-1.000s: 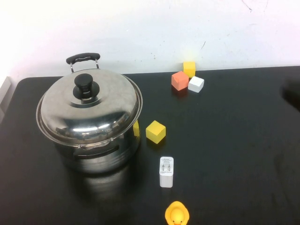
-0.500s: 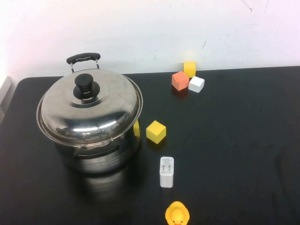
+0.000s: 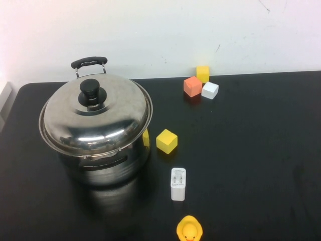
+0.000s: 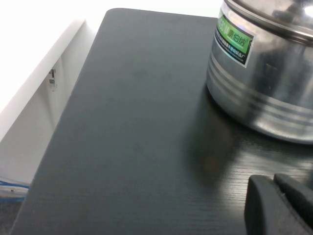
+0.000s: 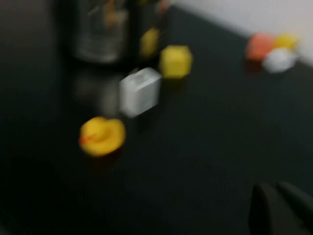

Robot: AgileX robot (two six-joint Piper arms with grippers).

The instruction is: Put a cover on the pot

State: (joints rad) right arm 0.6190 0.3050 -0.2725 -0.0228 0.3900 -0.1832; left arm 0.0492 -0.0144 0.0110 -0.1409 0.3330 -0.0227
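Left gripper (image 4: pixel 279 204): only the dark fingertips show at the edge of the left wrist view, lying close together with a thin seam between them, holding nothing, touching nothing; they hover over the black table (image 4: pixel 137 127) near its left side. Pot (image 4: pixel 264 73) sits ahead of these tips, near but apart, steel wall with a green label facing them. Right gripper (image 5: pixel 281 208): dark tips at the edge of the blurred right wrist view, close together as well, empty, above bare table; rubber duck (image 5: pixel 101 135), white charger (image 5: pixel 140 91) and yellow cube (image 5: pixel 175 61) lie ahead of them, well apart from the tips. Neither gripper appears in the high view. Task's thing in the high view: the pot (image 3: pixel 100 150) stands on the left half of the table, the lid (image 3: pixel 95 116) seated on its rim, domed polished steel with a black knob on top; a black side handle shows at the far rim. A yellow block's reflection shows on the pot wall. Far back: orange cube (image 3: pixel 192 86), white cube (image 3: pixel 209 90) and yellow cube at the wall (image 3: pixel 202 73) clustered together.
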